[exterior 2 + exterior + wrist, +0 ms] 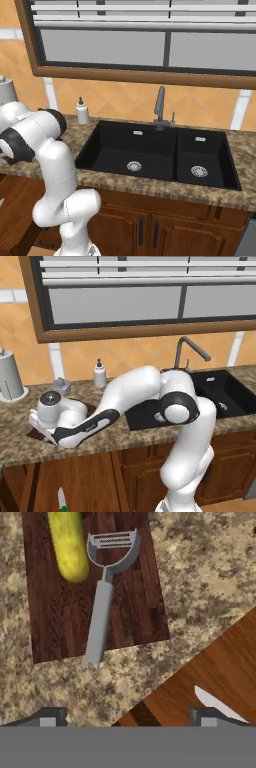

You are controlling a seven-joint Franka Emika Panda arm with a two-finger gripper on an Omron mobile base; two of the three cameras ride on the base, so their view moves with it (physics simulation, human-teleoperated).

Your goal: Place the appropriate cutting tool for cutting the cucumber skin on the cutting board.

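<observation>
Hand cam close above cutting board (60, 627).

The small silvery metal peeler (102, 607) lies on the flat dark reddish-brown wooden cutting board (135, 612), just beside the stubby yellow-green cucumber (68, 544), its handle end poking off the board's edge.

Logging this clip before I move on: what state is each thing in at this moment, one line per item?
peeler: released, lying flat on the board beside the cucumber, handle tip just past the board's edge.
cucumber: lying on the board, untouched.
cutting board: flat on the granite counter.
gripper: open, empty, above the counter.
knife: off the counter, down by the cabinet fronts.
faucet: no water running.
sink: empty.
</observation>
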